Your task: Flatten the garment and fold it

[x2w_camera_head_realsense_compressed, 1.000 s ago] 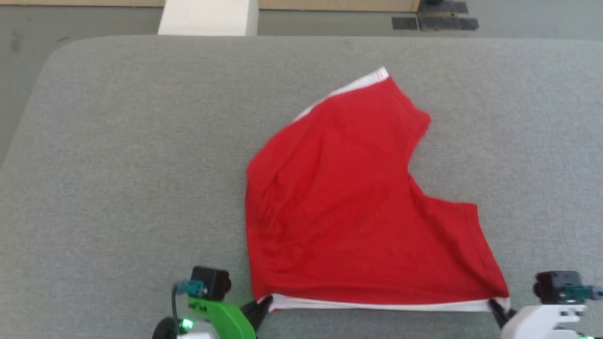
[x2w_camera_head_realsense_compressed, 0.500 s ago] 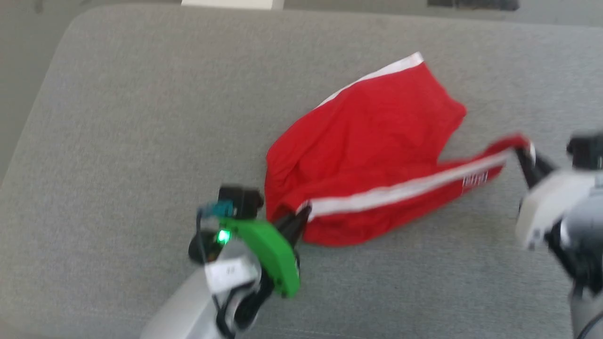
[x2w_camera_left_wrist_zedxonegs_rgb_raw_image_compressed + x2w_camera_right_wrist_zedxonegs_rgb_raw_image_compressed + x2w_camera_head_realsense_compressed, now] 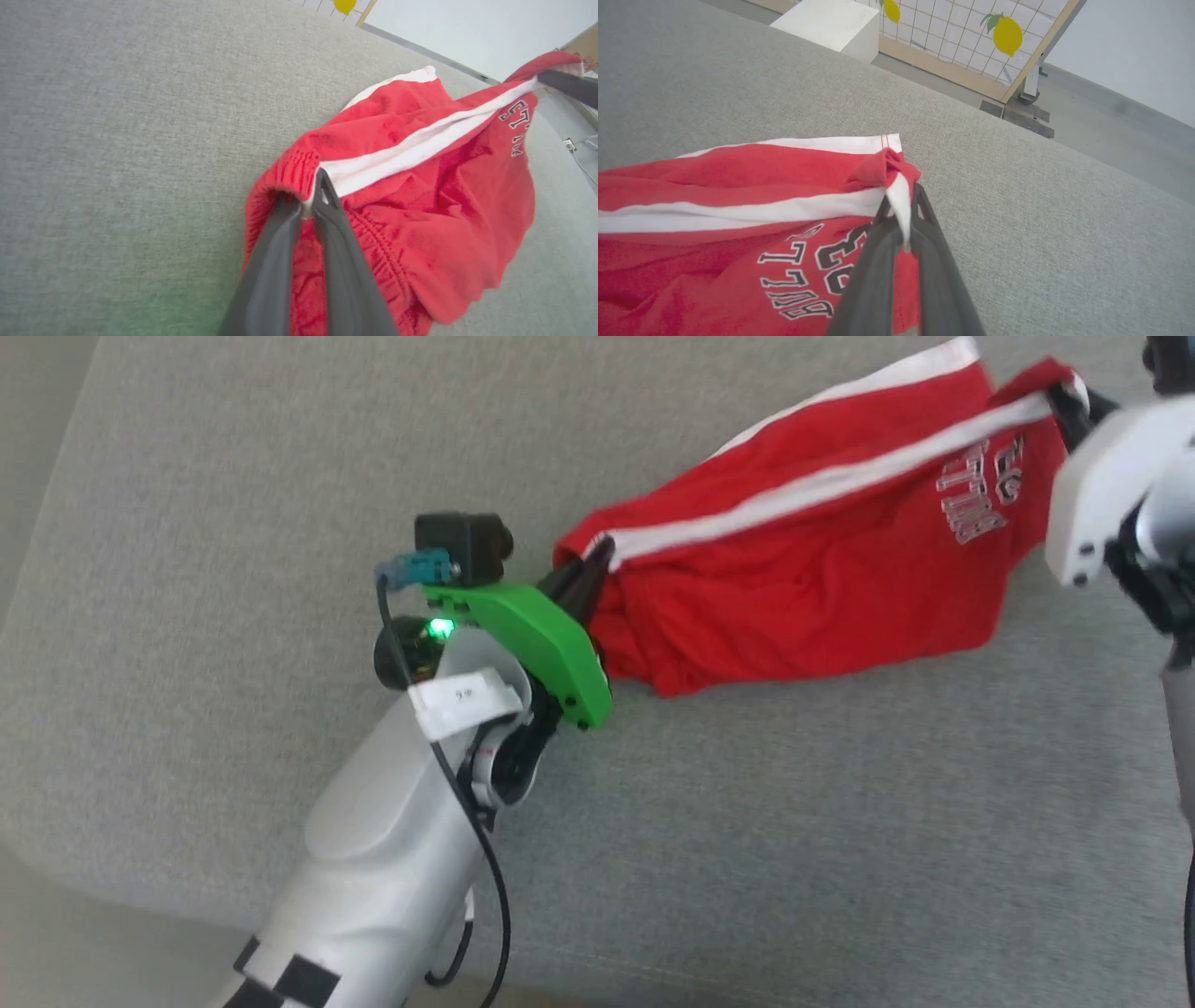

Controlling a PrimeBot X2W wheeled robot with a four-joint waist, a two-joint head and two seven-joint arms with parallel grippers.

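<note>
- Two grippers hold the garment [image 3: 803, 569] by the two ends of one white stripe [image 3: 420, 145]. The left gripper [image 3: 593, 565] has its jaws pinched tight on the ribbed waistband end. The right gripper [image 3: 1064, 398] has its jaws closed on the hem corner at the garment's opposite end.
- The garment sits on the grey tabletop [image 3: 233, 569] only in part. Its striped edge is stretched in a line between the two grips and looks raised. The cloth below that edge sags and bunches onto the tabletop, with the lettering [image 3: 971, 495] facing up near the right-hand grip.
- I'd say the step in hand is folding it, with the flattening done and the held edge being carried over toward the far striped edge.
- To do it well, I'd hold that stripe taut and level. I'd carry it away from the bunched side so the slack drags out smooth instead of tucking under. Both ends should then come down together, letting go only once the cloth lies flat.
- Both pinches take very little cloth, so a hard tug could slip a corner free.
- Beyond the garment, off the tabletop's far edge, stand a white box [image 3: 831, 23] and a lattice screen with lemon pictures [image 3: 971, 42], both well apart from it.
- The likeliest hindrance is the garment's own crumpled slack, plus the left forearm lying just beside its waistband end.
</note>
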